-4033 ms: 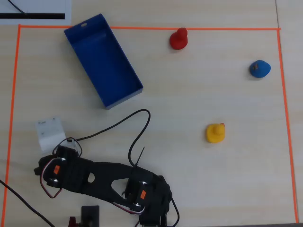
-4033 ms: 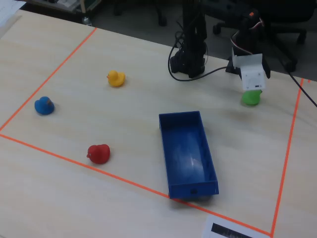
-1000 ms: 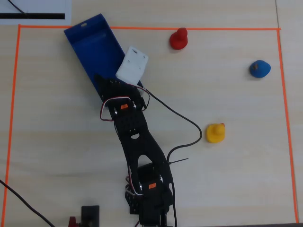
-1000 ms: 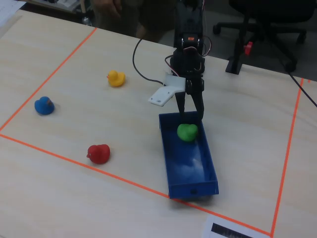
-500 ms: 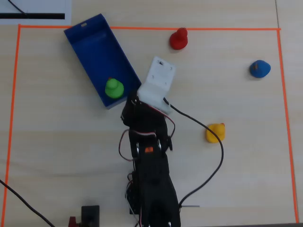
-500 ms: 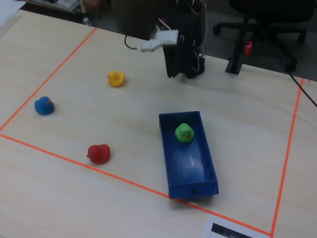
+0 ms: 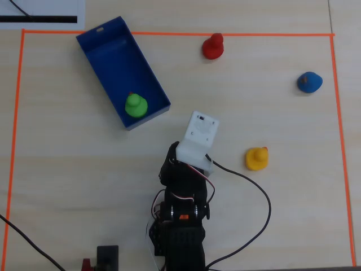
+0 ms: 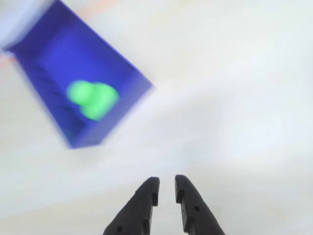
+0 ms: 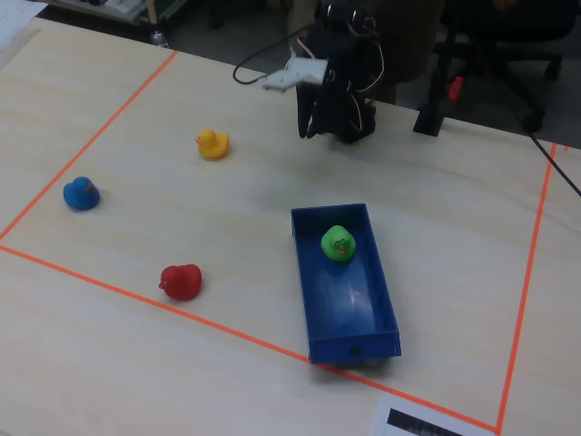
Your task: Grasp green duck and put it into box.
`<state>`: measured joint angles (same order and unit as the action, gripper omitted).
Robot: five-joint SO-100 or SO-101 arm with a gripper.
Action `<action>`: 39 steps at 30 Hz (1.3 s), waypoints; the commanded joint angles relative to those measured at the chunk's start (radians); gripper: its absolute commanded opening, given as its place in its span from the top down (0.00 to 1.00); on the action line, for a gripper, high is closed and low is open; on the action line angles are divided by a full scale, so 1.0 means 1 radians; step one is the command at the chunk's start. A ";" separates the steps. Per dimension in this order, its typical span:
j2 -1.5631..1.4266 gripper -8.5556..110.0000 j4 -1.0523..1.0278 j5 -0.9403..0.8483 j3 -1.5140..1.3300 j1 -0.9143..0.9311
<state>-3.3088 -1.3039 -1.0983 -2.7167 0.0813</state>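
The green duck sits inside the dark-blue box, near its end closest to the arm. It also shows in the fixed view, inside the box, and blurred in the wrist view, in the box. My gripper is empty, its jaws a narrow gap apart. It hangs over bare table, well clear of the box, close to the arm's base. In the overhead view the white camera mount hides the fingertips.
A red duck, a blue duck and a yellow duck stand on the wooden table inside an orange tape rectangle. A black cable loops beside the arm.
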 commanded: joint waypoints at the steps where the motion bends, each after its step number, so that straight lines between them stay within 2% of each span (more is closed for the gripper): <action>1: -0.002 0.93 -0.048 -0.055 -0.091 0.037; 6: 0.000 0.93 -0.104 -0.120 -0.218 0.040; 10: 0.000 0.93 -0.061 -0.107 -0.258 0.072; 14: -0.002 0.93 -0.012 -0.256 -0.393 0.092; 39: -0.002 0.92 -0.009 -0.230 -0.394 0.126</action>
<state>-3.3103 -1.2993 -1.3376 -3.1094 0.1994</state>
